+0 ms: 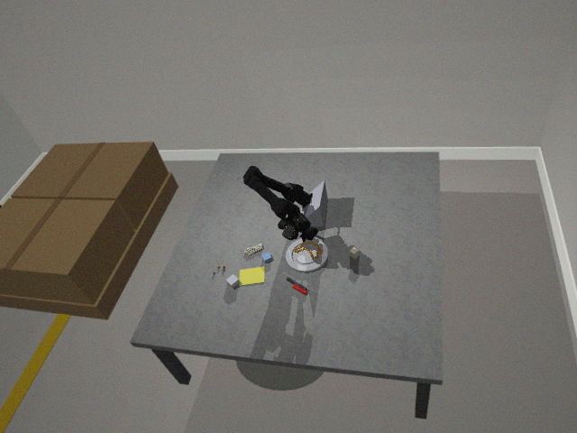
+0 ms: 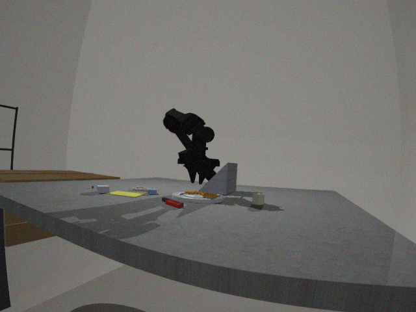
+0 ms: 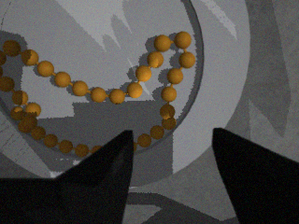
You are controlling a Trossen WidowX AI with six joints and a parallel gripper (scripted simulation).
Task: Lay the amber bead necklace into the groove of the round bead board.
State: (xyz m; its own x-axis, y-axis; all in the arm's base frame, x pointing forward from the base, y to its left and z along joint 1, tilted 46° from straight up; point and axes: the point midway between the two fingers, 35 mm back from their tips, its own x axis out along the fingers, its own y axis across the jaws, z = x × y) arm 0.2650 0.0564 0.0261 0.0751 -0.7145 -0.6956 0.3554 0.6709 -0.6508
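The amber bead necklace (image 1: 310, 250) (image 2: 201, 194) (image 3: 117, 95) lies on the round white bead board (image 1: 303, 267) (image 2: 188, 197) (image 3: 220, 70). Part of the strand follows the groove near the rim, and part loops across the board's middle. My gripper (image 1: 306, 236) (image 2: 197, 181) (image 3: 172, 137) hangs a little above the board's back edge. Its fingers stand apart with nothing between them. In the wrist view the two dark fingertips frame the board's rim, and the nearest beads lie just beyond the left finger.
A grey wedge (image 1: 319, 202) (image 2: 225, 179) stands just behind the board. A beige block (image 1: 354, 253) (image 2: 258, 197) is to its right, and a red-and-black tool (image 1: 297, 286) (image 2: 173, 203) in front. A yellow pad (image 1: 251, 275), a blue cube (image 1: 267, 257), a white cube (image 1: 232, 280) and a white bead strand (image 1: 253, 249) lie to the left.
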